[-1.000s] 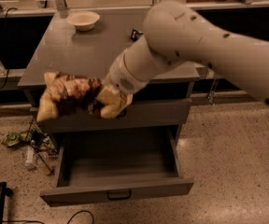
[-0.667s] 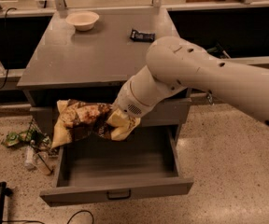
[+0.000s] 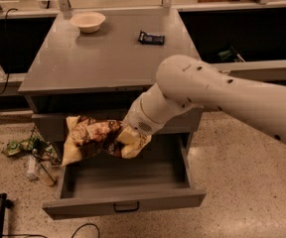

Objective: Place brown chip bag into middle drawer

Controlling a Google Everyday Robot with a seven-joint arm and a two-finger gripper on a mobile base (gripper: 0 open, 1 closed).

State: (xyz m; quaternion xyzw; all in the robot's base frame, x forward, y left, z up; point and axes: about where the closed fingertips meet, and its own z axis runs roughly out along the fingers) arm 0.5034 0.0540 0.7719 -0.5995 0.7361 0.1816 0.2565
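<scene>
The brown chip bag (image 3: 88, 139), cream-tan with dark brown patches, hangs sideways over the left back part of the open middle drawer (image 3: 128, 202). My gripper (image 3: 128, 139) is shut on the bag's right end, its cream fingers wrapped in the bag's folds. The white arm comes in from the right and hides part of the cabinet front. The drawer is pulled out wide, grey, with a small black handle on its front. The bag's lower left corner sits close above the drawer's left wall.
A grey cabinet top (image 3: 98, 58) carries a cream bowl (image 3: 87, 21) at the back left and a small black wrapped bar (image 3: 151, 37) at the back. Litter and bottles (image 3: 29, 155) lie on the floor left of the drawer. A black cable (image 3: 83, 229) runs along the floor in front.
The arm has lowered the bag from the cabinet's top edge down to just above the open drawer, and moved it slightly right.
</scene>
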